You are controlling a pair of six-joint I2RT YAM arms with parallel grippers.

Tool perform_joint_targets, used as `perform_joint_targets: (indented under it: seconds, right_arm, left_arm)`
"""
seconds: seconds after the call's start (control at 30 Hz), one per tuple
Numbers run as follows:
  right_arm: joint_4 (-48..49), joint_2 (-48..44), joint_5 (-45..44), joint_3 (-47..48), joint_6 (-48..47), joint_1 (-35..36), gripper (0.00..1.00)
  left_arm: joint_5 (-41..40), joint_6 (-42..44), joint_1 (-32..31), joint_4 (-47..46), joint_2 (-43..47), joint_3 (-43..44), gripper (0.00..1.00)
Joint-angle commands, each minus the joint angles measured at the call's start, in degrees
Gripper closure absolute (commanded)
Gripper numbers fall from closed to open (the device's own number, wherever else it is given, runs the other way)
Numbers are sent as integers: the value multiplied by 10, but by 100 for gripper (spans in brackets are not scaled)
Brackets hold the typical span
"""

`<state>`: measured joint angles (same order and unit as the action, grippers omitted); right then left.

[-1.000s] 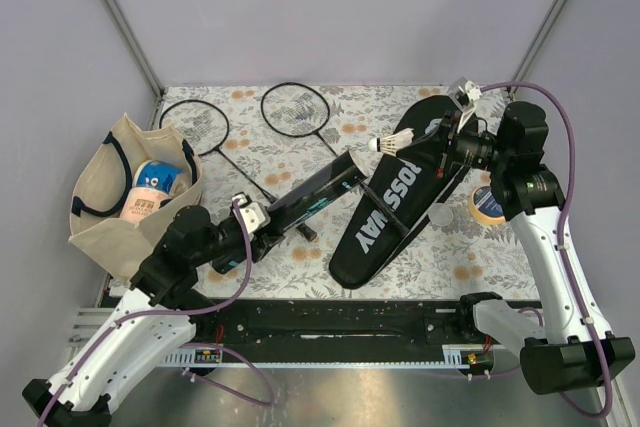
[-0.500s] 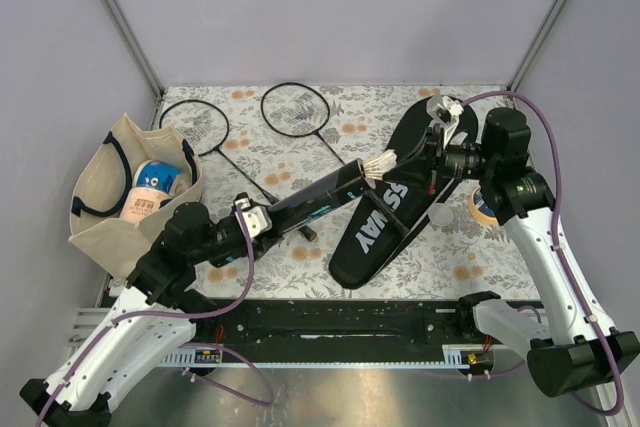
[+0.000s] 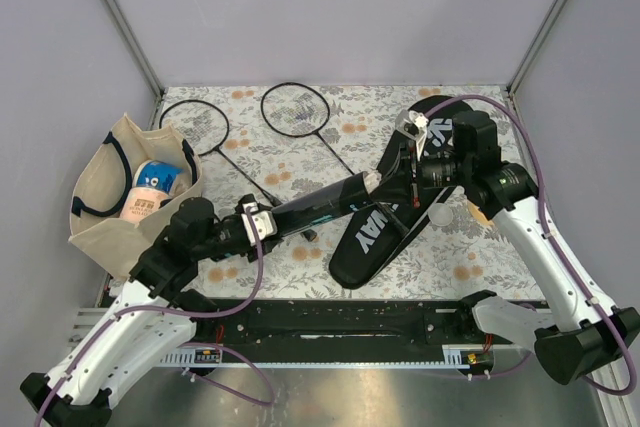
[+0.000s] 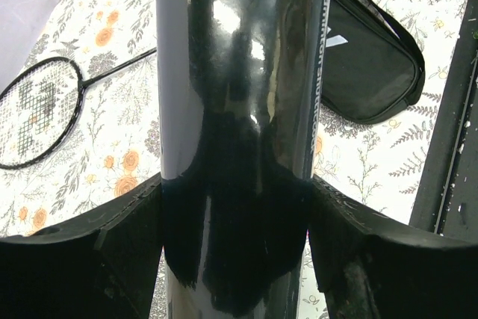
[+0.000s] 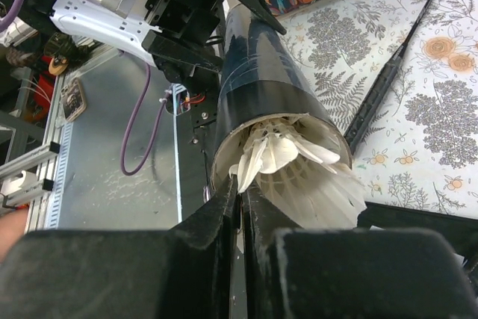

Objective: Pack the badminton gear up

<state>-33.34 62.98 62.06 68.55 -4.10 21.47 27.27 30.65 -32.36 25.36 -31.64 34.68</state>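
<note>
My left gripper (image 3: 263, 219) (image 4: 235, 248) is shut round the long black tube (image 3: 320, 200) (image 4: 239, 95) near its lower end and holds it slanted, open mouth toward the right arm. My right gripper (image 3: 386, 181) (image 5: 243, 193) is shut on a feather of a white shuttlecock (image 5: 302, 166). The shuttlecock sits cork-first in the tube's mouth (image 5: 258, 72), its skirt sticking out. The black "CROSSWAY" cover (image 3: 395, 215) (image 4: 370, 72) lies under the right arm. Two black racquets (image 3: 195, 127) (image 3: 297, 109) lie at the back of the table.
A beige tote bag (image 3: 105, 197) with dark handles stands at the left edge, packages inside. A small white disc (image 3: 440, 214) lies beside the cover. A tape roll (image 3: 476, 209) is mostly hidden by the right arm. A racquet handle (image 5: 385, 87) lies below the tube.
My right arm has swung left from above the cover and carried the shuttlecock to the tube's mouth. My left arm has turned the tube slightly.
</note>
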Motion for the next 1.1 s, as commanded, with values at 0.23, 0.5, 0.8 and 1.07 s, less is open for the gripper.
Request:
perform_joint_targets:
  seconds: [0.23, 0.5, 0.8, 1.07]
  right_arm:
    - [-4, 17, -11, 11, -11, 45, 90]
    - [-1, 30, -26, 6, -10, 66, 87]
    - [23, 41, -40, 4, 12, 71, 82]
    - [57, 46, -46, -11, 37, 72, 79]
  left_arm:
    - [75, 48, -1, -47, -17, 44, 76]
    - [67, 58, -1, -47, -31, 59, 77]
    - [58, 49, -1, -70, -30, 47, 78]
    - [61, 28, 0, -92, -18, 34, 78]
